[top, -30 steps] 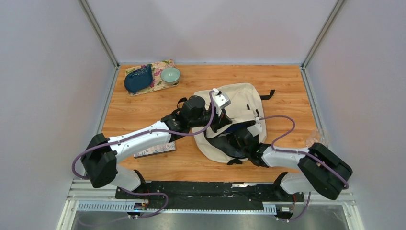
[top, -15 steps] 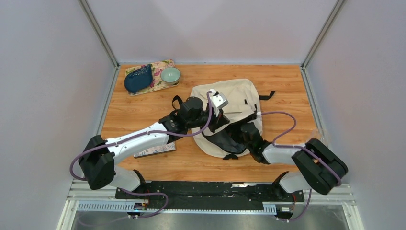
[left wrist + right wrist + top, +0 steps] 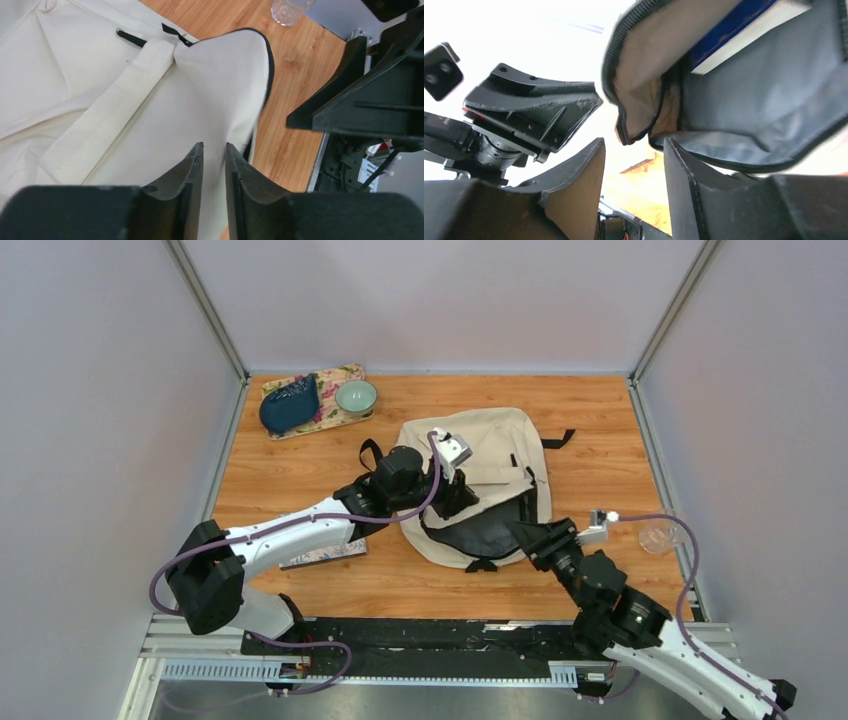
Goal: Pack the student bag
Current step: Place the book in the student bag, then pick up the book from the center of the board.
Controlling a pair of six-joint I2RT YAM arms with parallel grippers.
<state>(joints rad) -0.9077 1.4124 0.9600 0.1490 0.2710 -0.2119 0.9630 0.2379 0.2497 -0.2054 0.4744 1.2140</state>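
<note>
The student bag (image 3: 495,455), cream fabric with black straps, lies flat in the middle of the table. Its mouth (image 3: 478,536) gapes toward me and shows dark lining. My left gripper (image 3: 460,500) rests over the bag's left side. In the left wrist view its jaws (image 3: 214,147) stand slightly apart above the cream flap (image 3: 150,100), with nothing gripped. My right gripper (image 3: 527,533) hovers just off the mouth's right corner, open and empty (image 3: 634,145). Inside the bag (image 3: 769,100) I see a blue-covered book (image 3: 744,25) against the grey lining.
At the back left a floral mat (image 3: 335,415) carries a dark blue pouch (image 3: 290,406) and a green bowl (image 3: 356,396). A floral book (image 3: 325,553) lies under my left arm. A clear cup (image 3: 660,536) sits near the right wall.
Both grippers went from shut to open. My right arm withdrew from the bag's mouth toward the near right. The bag's top flap dropped and the bag settled flatter.
</note>
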